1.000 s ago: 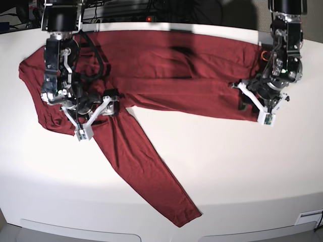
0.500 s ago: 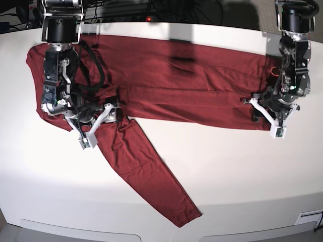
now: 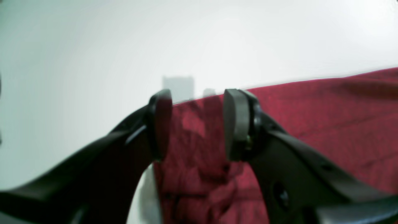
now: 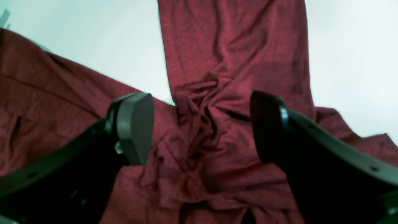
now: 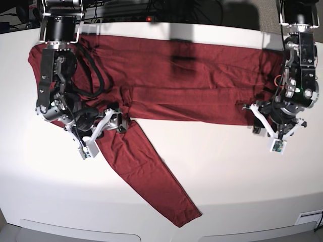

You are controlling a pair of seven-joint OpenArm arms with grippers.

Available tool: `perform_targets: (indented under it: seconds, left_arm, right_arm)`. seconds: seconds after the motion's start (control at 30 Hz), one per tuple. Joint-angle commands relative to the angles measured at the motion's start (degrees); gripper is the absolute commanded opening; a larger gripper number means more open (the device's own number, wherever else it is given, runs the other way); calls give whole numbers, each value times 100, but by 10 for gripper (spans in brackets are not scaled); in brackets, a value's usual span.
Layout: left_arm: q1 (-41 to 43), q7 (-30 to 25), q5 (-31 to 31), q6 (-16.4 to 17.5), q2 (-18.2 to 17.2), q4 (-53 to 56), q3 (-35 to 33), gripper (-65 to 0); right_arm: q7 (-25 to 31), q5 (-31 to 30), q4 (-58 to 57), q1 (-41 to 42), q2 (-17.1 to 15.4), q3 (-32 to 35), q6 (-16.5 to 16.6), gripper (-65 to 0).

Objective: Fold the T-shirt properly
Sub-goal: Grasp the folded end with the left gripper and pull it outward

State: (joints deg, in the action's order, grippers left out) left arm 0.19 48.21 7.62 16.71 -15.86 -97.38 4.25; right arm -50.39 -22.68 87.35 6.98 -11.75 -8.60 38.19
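The table [image 5: 227, 166] was white and took up most of the base view; the T-shirt [image 5: 192, 85] lay flat across its far half, its long axis running side to side, with one sleeve [image 5: 146, 176] pointing diagonally toward the near edge; dark cables and equipment [image 5: 151, 7] sat beyond the far edge, clear of the cloth. The right gripper [image 5: 101, 135] hung over the spot where that sleeve joined the body; its jaws were spread wide, with bunched folds of fabric [image 4: 202, 137] between them but not pinched. The left gripper [image 5: 266, 131] stood at the shirt's opposite end, at the near corner; its jaws were partly apart, with cloth [image 3: 199, 140] seen in the gap; whether the fingers [image 3: 236, 124] touched it could not be told.
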Motion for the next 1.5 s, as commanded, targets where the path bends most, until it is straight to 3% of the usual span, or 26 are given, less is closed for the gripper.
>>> perform_targets:
  seconds: [0.0, 0.1, 0.17, 0.3, 0.4, 0.5, 0.67, 0.93, 1.0, 1.07, 1.47]
  left_arm:
    - [-48, -63, -229, 68, -61, -133, 22, -390]
    - [289, -404, -619, 409, -385, -133, 20, -390]
    - [678, -1058, -787, 629, -789, -133, 20, -390]
    - [1349, -2459, -1274, 645, -1637, -133, 20, -391]
    - [1508, -3117, -1274, 649, -1965, -133, 20, -410]
    - [1508, -3528, -1412, 656, -1969, -129, 4, -438]
    - [1506, -3620, -1836, 651, -1974, 210, -262, -437]
    - [1462, -3934, -2065, 643, -1969, 590, -1259, -437]
    - [1386, -3926, -2457, 568, -1971, 595, -1419, -437]
    - [1375, -3923, -2780, 393, -1974, 597, -1453, -437]
    - [1325, -4103, -2922, 269, -1967, 1180, -1453, -437]
  right_arm:
    - [50, -55, 164, 105, -46, -11, 42, -180]
    - [28, -55, 243, 9, -48, -11, 50, -180]
    - [46, -55, 243, -57, -46, -11, 181, -180]
    - [63, -245, 243, -144, -46, -11, 181, -180]
    - [63, -470, 243, -136, -46, -7, 181, -180]
    - [61, -481, 243, -131, -44, 0, 181, -180]
    - [15, -479, 243, -131, -48, -2, 181, -180]
    - [24, -481, 243, -129, -48, -2, 181, -180]
    - [4, -479, 243, -129, -46, -2, 181, -180]
    - [0, -481, 243, -129, -46, -2, 181, -180]
    - [7, -483, 243, -127, -46, -2, 181, -180]
